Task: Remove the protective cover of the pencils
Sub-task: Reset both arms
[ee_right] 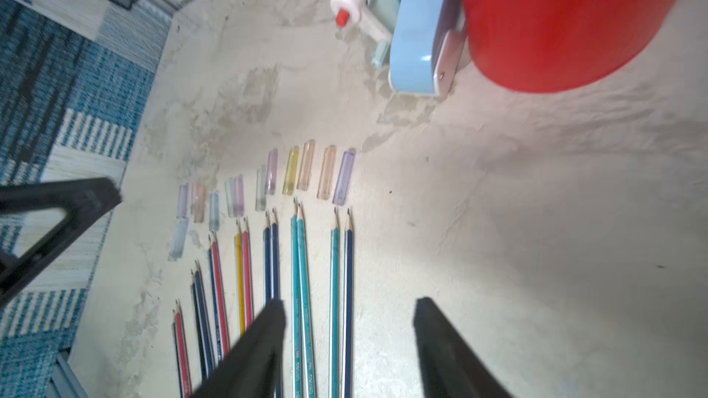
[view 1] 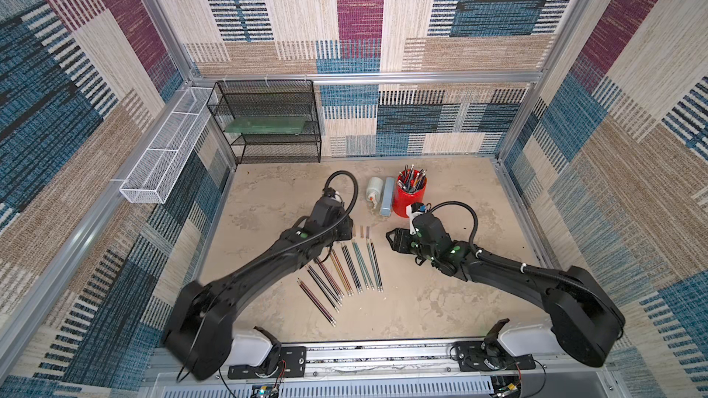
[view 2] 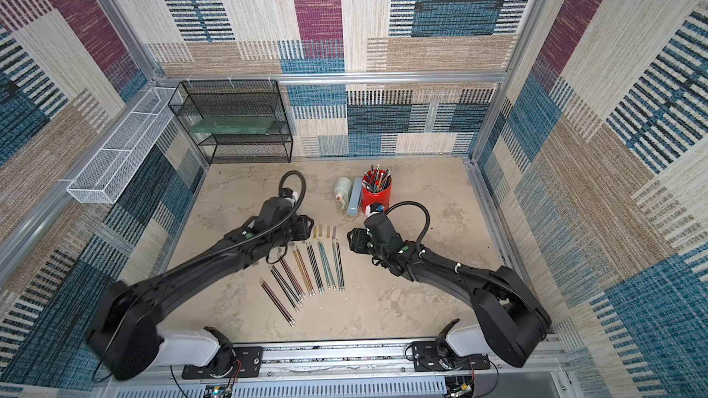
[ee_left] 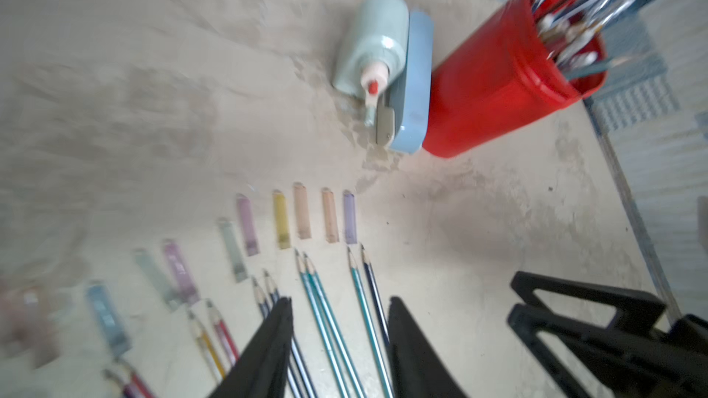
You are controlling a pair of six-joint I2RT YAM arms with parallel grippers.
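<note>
I am hovering both tools over the fan of pencils (view 1: 341,277), which are lying flat on the surface (view 1: 413,308) in the lower middle of a top view, between my two arms. My left tool (ee_left: 339,304) is standing partly apart with nothing gripped. My right tool (ee_right: 348,304) is gaping wide and is carrying nothing either.

In the right wrist view every pencil tip I can make out is showing bare and sharpened, with none wearing a cover. The covers (ee_right: 306,170), small see-through sleeves in purple, yellow, orange and pale blue, are lying in a loose row just beyond the tips, apart from them. In a top view only a few of those covers (view 1: 362,232) are showing, just above the pencils; my left arm is hiding the rest.

I am judging the job as finished, or all but finished. Blur at one end of the row is keeping me from matching covers to pencils exactly. The red cup (view 1: 410,197) of pens, upper middle, is standing well apart and is not part of this job.
</note>
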